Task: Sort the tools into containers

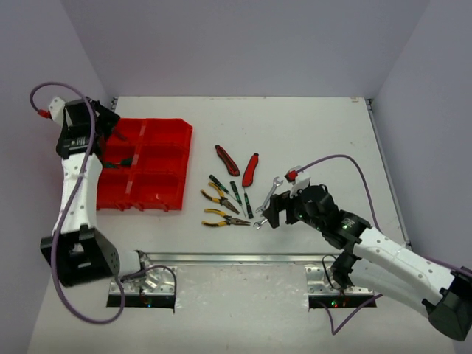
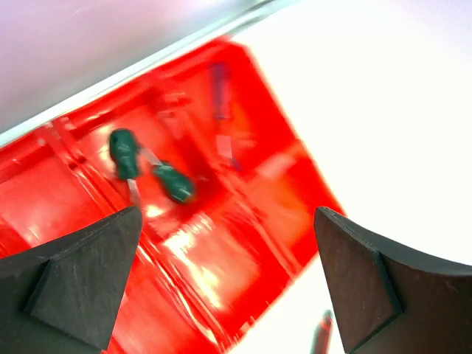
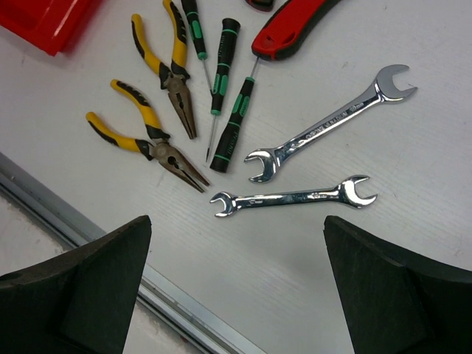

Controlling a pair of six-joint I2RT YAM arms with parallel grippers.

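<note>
The left arm (image 1: 74, 184) is held steeply upright and is stretched toward the far left side. The left gripper (image 2: 225, 217) is tilted downward, with its 2 fingers (image 2: 81, 280) spread wide apart, and nothing is gripped between them. The right arm (image 1: 391, 254) is stretched low from the near right toward the middle. The right gripper (image 3: 234, 225) is tilted well away from straight down, its 2 fingers (image 3: 383, 287) likewise spread wide, and nothing is held.

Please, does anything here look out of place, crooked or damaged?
Nothing stands out. The pliers, wrenches and thin screwdrivers lie flat on the table, apparently undamaged. In the red tray, two green-handled screwdrivers lie at angles, seemingly in one compartment; nothing has spilled.
</note>
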